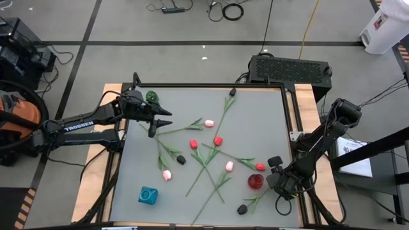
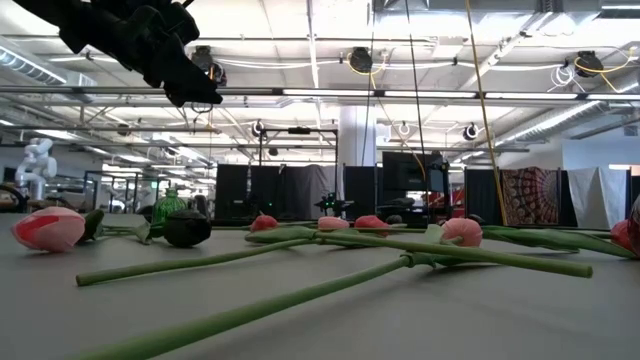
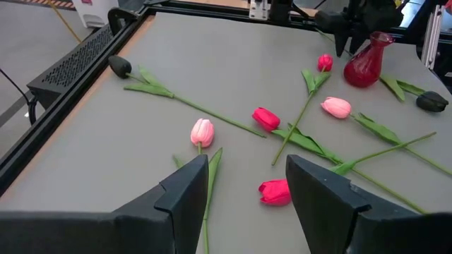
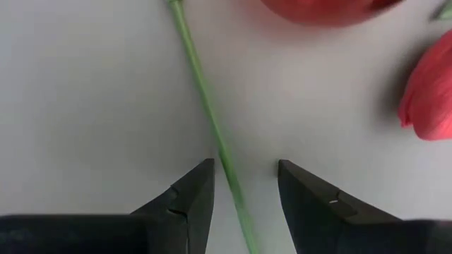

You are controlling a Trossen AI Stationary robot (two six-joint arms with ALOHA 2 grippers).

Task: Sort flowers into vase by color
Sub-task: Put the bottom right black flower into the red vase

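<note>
The big grey table [image 1: 255,115] has flowers [image 1: 211,153] lying all over its middle, flat on their sides, with thin green stems that cross each other. Their heads are pink, red or black.

The left arm [image 1: 77,123] reaches in from the left side. The left gripper [image 1: 161,121] is up in the air over the top left part of the table. Its two fingers are about half open with nothing between them. A pink flower [image 3: 202,132] lies on the table just past its tips, and a red one [image 3: 275,191] lies close by too.

The right gripper [image 4: 244,187] is low over the table near the right edge. Its fingers are apart, one on each side of a green stem [image 4: 205,92], and they do not pinch it. A red flower head [image 4: 427,88] lies near it.

A red vase [image 1: 255,181] stands just beside the right gripper. A green vase [image 1: 151,97] stands by the left gripper. A small blue vase [image 1: 147,195] sits well apart, near the front left
</note>
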